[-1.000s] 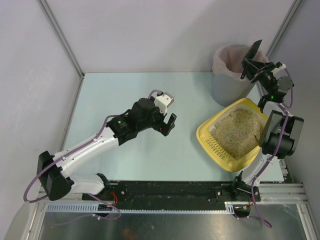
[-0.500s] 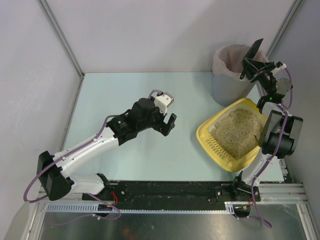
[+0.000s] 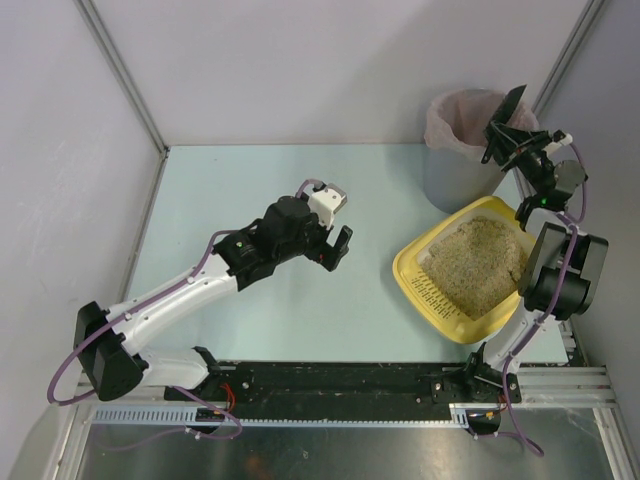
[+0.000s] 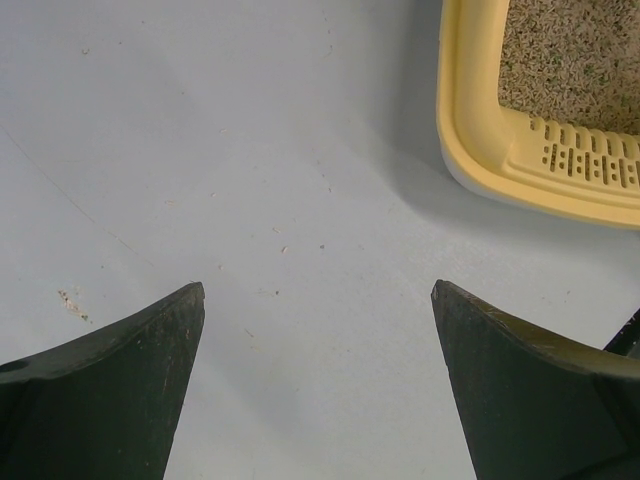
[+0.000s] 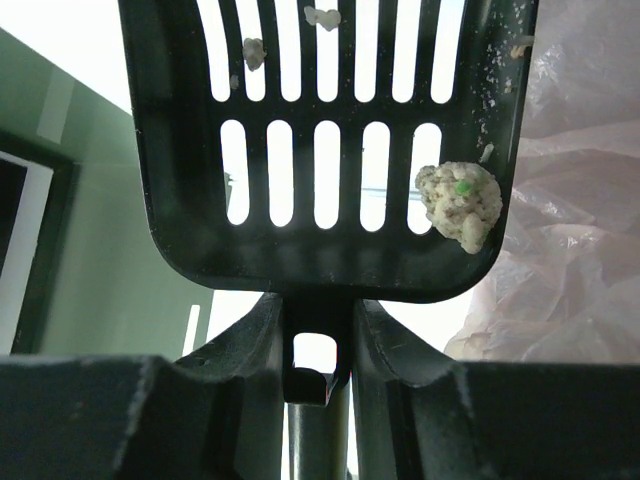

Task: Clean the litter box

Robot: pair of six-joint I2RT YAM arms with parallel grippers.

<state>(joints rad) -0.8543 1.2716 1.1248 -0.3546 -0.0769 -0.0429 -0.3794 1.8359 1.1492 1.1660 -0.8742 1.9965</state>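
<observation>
Edges black slotted scoop (image 5: 320, 265) slightly rightward above pink-lined bin (image 3: 450, 175) at 1 o'clock, right gripper (image 5: 318, 325) pinching handle, likely to tip out clump (image 5: 460, 205). Keeps left gripper (image 4: 318, 320) spread, idle mid-table. Leaves litter box (image 3: 410, 265) at 4 o'clock.

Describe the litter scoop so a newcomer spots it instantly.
Find the grey, pink-lined bin at the far right corner of the table. At the bin's rim the right gripper holds the scoop: black, slotted, with a pale clump on it.
</observation>
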